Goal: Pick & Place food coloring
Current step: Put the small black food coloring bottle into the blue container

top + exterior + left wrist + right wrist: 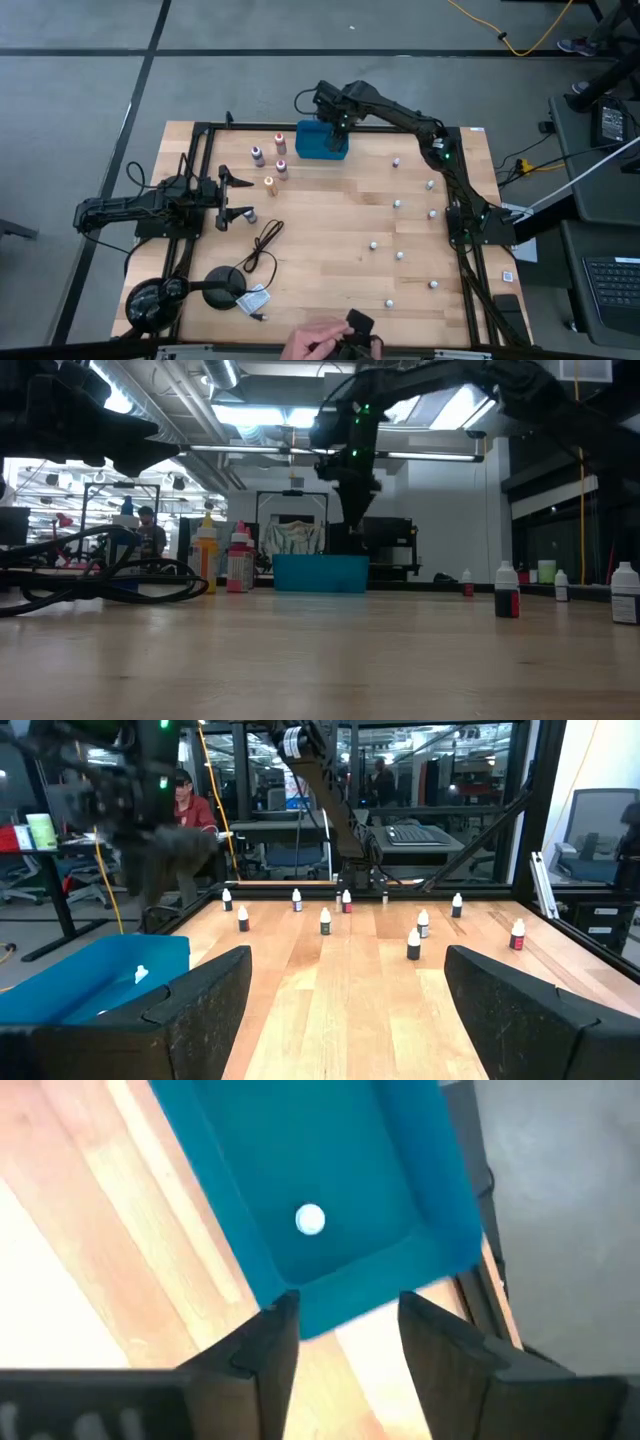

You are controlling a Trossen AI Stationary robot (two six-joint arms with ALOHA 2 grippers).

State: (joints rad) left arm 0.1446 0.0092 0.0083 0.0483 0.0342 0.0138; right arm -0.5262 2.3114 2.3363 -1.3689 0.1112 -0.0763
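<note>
- Food coloring bottles lie in three lots: one small bottle point(310, 1219) sits inside the teal tray point(322, 141), pale cap up; many tiny ones point(397, 204) are scattered over the right half of the table point(330, 270); four larger colored ones point(269, 185) stand just left of the tray.
- Right gripper point(338, 1342) hangs above the tray's edge, its fingers parted with nothing between them; the bottle in the tray lies clear of them.
- Left gripper point(238, 197) waits raised at the table's left side, near the larger bottles, its fingers point(205, 995) spread wide and holding nothing.
- A black cable point(262, 246) coils on the wood between the left gripper and the near edge.
- A person's hand point(312, 340) shows at the near edge of the table.
</note>
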